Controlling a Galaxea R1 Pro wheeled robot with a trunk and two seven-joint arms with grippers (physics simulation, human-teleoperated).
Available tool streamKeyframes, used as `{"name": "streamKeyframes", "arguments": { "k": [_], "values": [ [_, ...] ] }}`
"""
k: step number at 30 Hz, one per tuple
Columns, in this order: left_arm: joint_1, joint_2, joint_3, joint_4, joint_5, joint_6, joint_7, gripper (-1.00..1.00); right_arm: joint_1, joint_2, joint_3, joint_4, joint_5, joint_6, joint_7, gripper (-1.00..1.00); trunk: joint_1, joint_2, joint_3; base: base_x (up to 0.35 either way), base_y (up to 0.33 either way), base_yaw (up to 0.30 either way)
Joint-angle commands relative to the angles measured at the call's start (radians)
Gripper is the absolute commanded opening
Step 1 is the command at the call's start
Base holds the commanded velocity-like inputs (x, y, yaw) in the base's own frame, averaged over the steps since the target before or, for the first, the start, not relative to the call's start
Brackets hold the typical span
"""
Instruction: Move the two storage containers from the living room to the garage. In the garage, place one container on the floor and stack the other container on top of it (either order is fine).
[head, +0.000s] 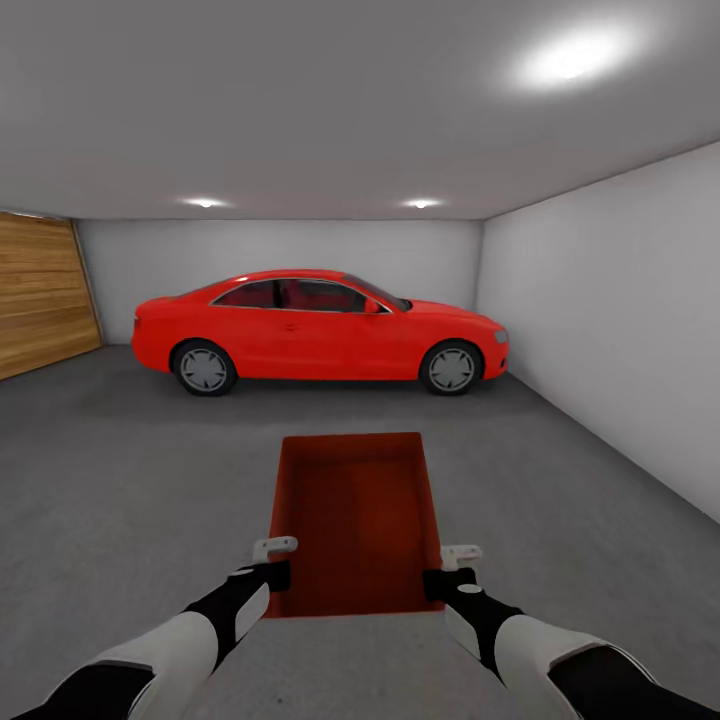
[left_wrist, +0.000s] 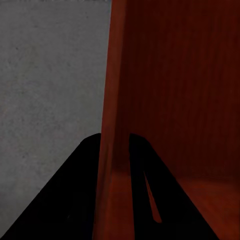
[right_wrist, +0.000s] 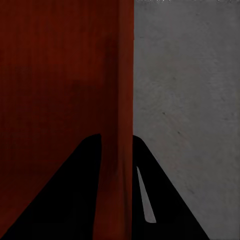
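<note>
- Storage container (head: 352, 520), a red-orange open-top bin, hangs between the robot's two grippers in the garage, each of its long side walls pinched near the end closest to the robot.
- Left gripper (head: 272, 562) is clamped on the bin's left wall: in the left wrist view the thin red wall (left_wrist: 111, 150) runs straight down between the two dark fingers (left_wrist: 75, 195), one finger outside over the floor and one inside the bin.
- Right gripper (head: 452, 568) grips the opposite wall the same way; the right wrist view shows that wall (right_wrist: 122, 150) caught between its black fingers (right_wrist: 75, 195), the bin's inner face on one side and grey concrete on the other.
- Both jaws stand narrow, closed on the thin walls, with a gap seen between the inner finger and the wall's rim.
- Both arms reach forward and slightly inward from the lower corners of the head view, black wrists leading white forearm shells, roughly mirrored about the bin.
- Bin's open top faces up and its long axis points away from the robot, toward the car; its inside is bare.
- Whether the base of the bin touches the floor (head: 130, 500) cannot be told from the head view.
- Dark grey concrete spreads on all sides of the bin.
- Red car (head: 320, 330) stands side-on well beyond the far end of the bin, in front of the pale back wall.
- Wood-panelled garage door (head: 40, 300) closes the left side; a plain white wall (head: 610, 330) runs along the right.
</note>
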Motion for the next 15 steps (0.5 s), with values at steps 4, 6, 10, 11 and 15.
{"name": "streamKeyframes", "arguments": {
  "k": [4, 6, 10, 11, 15],
  "values": [
    [0.0, 0.026, 0.018, -0.006, -0.014, 0.005, 0.022, -1.0, 0.0, 0.001, -0.01, 0.003, -0.004, -0.001, 0.004, -1.0, 0.001, -0.001, 0.0, 0.322, 0.138, 0.0],
    [0.0, 0.026, 0.018, -0.006, -0.014, 0.005, 0.022, -1.0, 0.0, 0.001, -0.01, 0.003, -0.004, -0.001, 0.004, -1.0, 0.001, -0.001, 0.0, 0.322, 0.139, 0.0],
    [0.0, 0.026, 0.018, -0.005, -0.014, 0.005, 0.022, -1.0, 0.0, 0.001, -0.01, 0.003, -0.004, -0.001, 0.004, -1.0, 0.001, -0.001, 0.0, 0.322, 0.138, 0.0],
    [0.0, 0.026, 0.018, -0.005, -0.014, 0.005, 0.022, -1.0, 0.0, 0.001, -0.01, 0.003, -0.004, -0.001, 0.004, -1.0, 0.001, -0.001, 0.0, 0.322, 0.112, 0.0],
    [0.0, 0.026, 0.019, -0.005, -0.014, 0.006, 0.022, -1.0, 0.0, 0.001, -0.01, 0.003, -0.003, -0.001, 0.004, -1.0, 0.001, -0.001, 0.0, 0.322, 0.024, 0.0]
  ]
}}
